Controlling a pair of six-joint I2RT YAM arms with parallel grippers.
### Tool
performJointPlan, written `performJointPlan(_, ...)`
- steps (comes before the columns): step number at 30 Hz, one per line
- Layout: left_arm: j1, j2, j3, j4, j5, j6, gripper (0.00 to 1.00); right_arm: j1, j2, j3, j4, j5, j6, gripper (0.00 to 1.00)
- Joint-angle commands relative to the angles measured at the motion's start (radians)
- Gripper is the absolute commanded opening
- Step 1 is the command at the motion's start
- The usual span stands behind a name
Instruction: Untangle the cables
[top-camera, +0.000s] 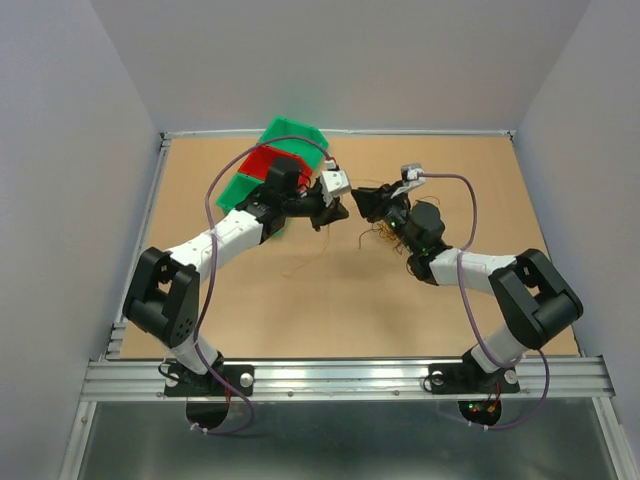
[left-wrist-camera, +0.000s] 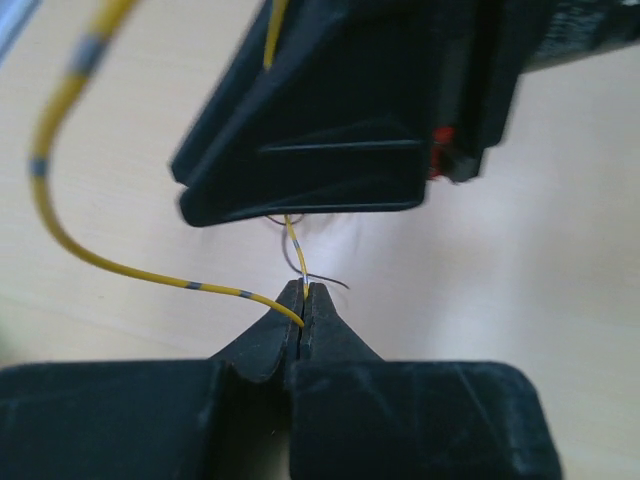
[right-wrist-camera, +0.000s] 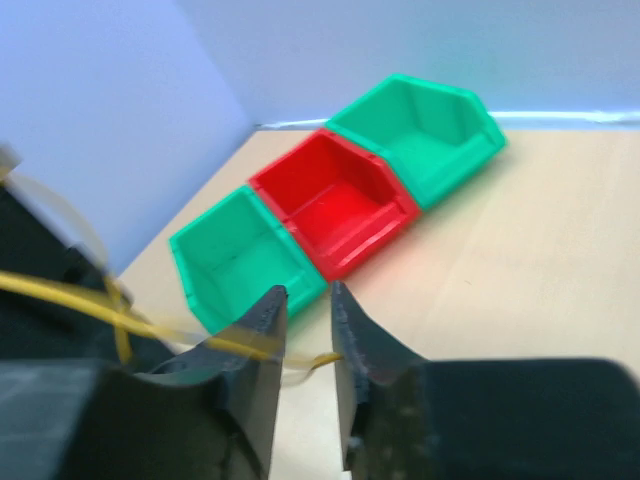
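Cables (top-camera: 385, 238) sit mostly in one small curly clump on the table (top-camera: 300, 300). The clump is well away from the red bin (right-wrist-camera: 350, 175), over on the right arm's side. I think the job is only just started, because nearly all the thin wires are bunched up together.

One yellow cable (left-wrist-camera: 190, 286) with little grey stripes is pulled out of the clump. It hangs in the air between the red bin and the clump, where the two arms meet.

The left gripper (left-wrist-camera: 303, 300) is squeezed tight, and it pinches the yellow cable right at its tips. A thin dark strand curls just beside those tips. I cannot tell if it is pinched too.

The right gripper (right-wrist-camera: 308, 295) has its fingers a little way apart. The yellow cable runs across the gap between them, and the gap looks wider than the cable. So I think this one is not gripping it.

What is left, I think: get the yellow cable fully free, then pull the other wires out one by one.

Now the count:
- One clump of cables. The strands in it are too small and mixed up to count.
- One yellow cable pulled out.
- Two grippers.
- Three bins in a row: the one red bin in the middle, with a green bin (right-wrist-camera: 240, 255) on one side and another green bin (right-wrist-camera: 425, 125) on the other. No cable shows in any of them.
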Motion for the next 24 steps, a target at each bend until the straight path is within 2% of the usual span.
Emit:
performJointPlan(1, -0.06, 0.015, 0.026, -0.102, 0.003, 0.108, 0.0, 0.005, -0.055, -0.06, 0.05, 0.229, 0.02, 0.33)
performJointPlan(4, -0.074, 0.012, 0.032, -0.131, 0.003, 0.128, 0.0, 0.003, -0.077, -0.084, 0.041, 0.348, 0.02, 0.35)
performJointPlan(5, -0.074, 0.009, 0.034, -0.14, 0.003, 0.132, 0.0, 0.002, -0.081, -0.087, 0.027, 0.398, 0.02, 0.38)
performJointPlan(7, -0.074, 0.003, 0.037, -0.145, 0.003, 0.132, 0.0, -0.003, -0.09, -0.084, 0.004, 0.432, 0.017, 0.38)
performJointPlan(10, -0.072, -0.029, 0.029, -0.145, -0.003, 0.132, 0.0, -0.023, -0.083, -0.038, -0.152, 0.506, 0.026, 0.44)
performJointPlan(15, -0.049, -0.132, -0.035, -0.05, -0.018, 0.07, 0.0, -0.153, -0.055, -0.035, -0.205, 0.394, 0.116, 0.45)
performJointPlan(17, -0.032, -0.17, -0.055, 0.022, -0.07, 0.037, 0.0, -0.201, -0.04, -0.043, -0.208, 0.351, 0.159, 0.45)
performJointPlan(20, 0.063, -0.196, -0.095, 0.147, -0.058, -0.079, 0.0, -0.26, -0.015, -0.044, -0.208, 0.29, 0.213, 0.46)
performJointPlan(22, 0.163, -0.204, -0.107, 0.203, 0.026, -0.192, 0.0, -0.288, 0.023, -0.025, -0.214, 0.208, 0.228, 0.47)
performJointPlan(24, 0.212, -0.2, -0.104, 0.253, 0.084, -0.248, 0.0, -0.288, 0.066, 0.009, -0.217, 0.143, 0.227, 0.48)
